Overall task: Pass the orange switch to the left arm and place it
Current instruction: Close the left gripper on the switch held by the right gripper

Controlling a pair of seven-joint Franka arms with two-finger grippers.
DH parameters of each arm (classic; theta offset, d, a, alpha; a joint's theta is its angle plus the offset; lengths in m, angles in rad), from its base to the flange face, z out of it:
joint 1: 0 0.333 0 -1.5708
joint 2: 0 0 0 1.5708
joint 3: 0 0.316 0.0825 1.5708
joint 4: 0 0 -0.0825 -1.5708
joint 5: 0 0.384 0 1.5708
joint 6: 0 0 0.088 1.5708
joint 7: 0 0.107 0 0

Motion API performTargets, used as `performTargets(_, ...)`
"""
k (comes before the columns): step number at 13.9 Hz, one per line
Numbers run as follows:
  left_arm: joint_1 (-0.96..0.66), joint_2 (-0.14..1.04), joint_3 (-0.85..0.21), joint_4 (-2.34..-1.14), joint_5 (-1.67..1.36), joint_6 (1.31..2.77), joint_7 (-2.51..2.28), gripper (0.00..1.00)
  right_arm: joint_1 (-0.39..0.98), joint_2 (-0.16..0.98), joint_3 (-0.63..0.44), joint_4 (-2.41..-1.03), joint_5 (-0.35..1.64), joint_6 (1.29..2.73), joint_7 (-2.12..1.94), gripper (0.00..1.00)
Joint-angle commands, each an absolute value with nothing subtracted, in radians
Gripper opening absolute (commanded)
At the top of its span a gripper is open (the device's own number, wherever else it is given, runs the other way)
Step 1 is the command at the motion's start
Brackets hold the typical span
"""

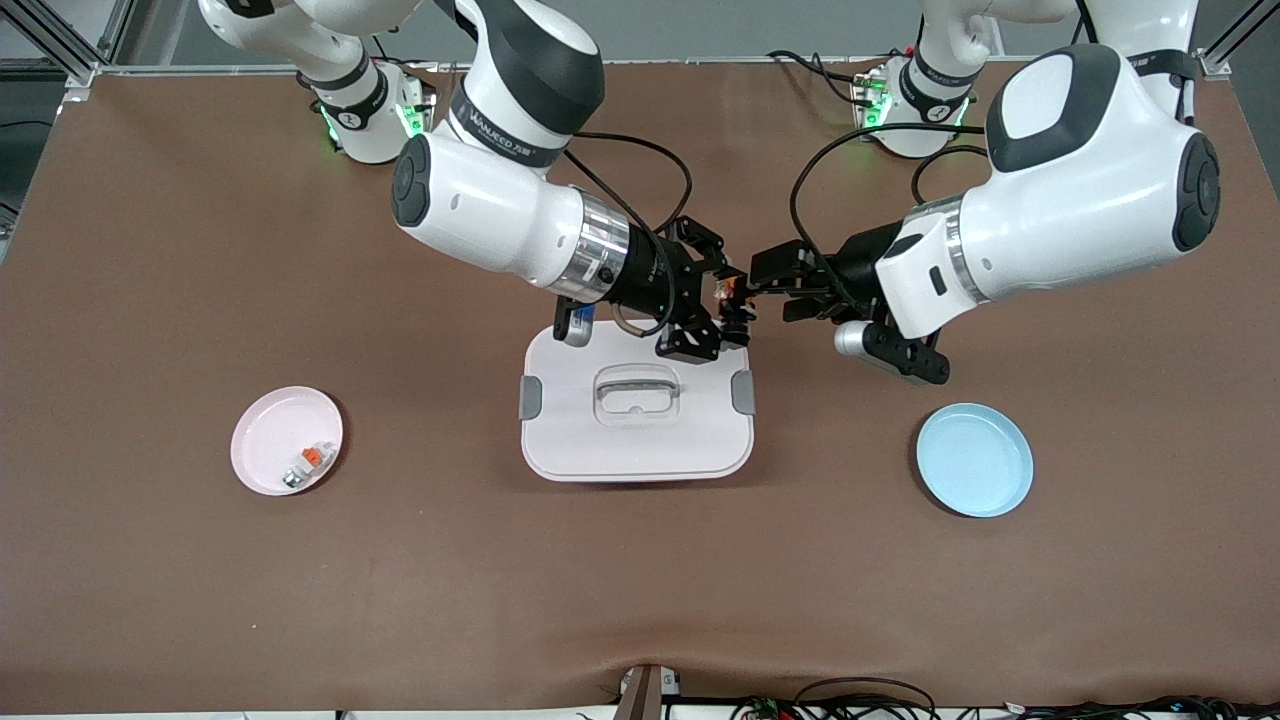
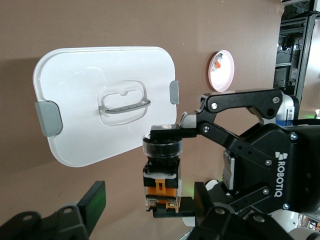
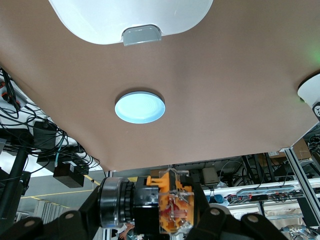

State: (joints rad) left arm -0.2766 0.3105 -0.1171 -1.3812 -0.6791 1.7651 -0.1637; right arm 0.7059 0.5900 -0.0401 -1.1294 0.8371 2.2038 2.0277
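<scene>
The orange switch [image 1: 733, 293] is a small black block with orange parts, held in the air between the two grippers. My right gripper [image 1: 738, 303] is shut on it, one finger on each end; it shows at the bottom of the right wrist view [image 3: 165, 200]. My left gripper [image 1: 765, 290] is open, its fingers apart on either side of the switch [image 2: 161, 170] without touching it. Both grippers hang over the table just off the corner of the white box [image 1: 636, 400] that is farther from the front camera and toward the left arm's end. The box lid is shut, with its grey handle on top.
A pink plate [image 1: 250, 430] toward the right arm's end holds a small white-and-grey piece with an orange tab [image 1: 310, 460]. A blue plate [image 1: 975, 460] lies empty toward the left arm's end and shows in the right wrist view [image 3: 140, 107].
</scene>
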Motion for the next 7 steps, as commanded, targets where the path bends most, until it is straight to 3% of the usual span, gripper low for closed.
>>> performTargets(1,-0.278,0.322,-0.117,-1.365,-0.699,1.749,-0.178,0.77,0.715,0.612,-0.051,-1.094,0.836,2.206,2.045,0.0)
performTargets(7,-0.291,0.342,-0.118,-1.364,-0.701,1.755,-0.179,0.73,0.715,0.612,-0.051,-1.092,0.838,2.206,2.043,0.0)
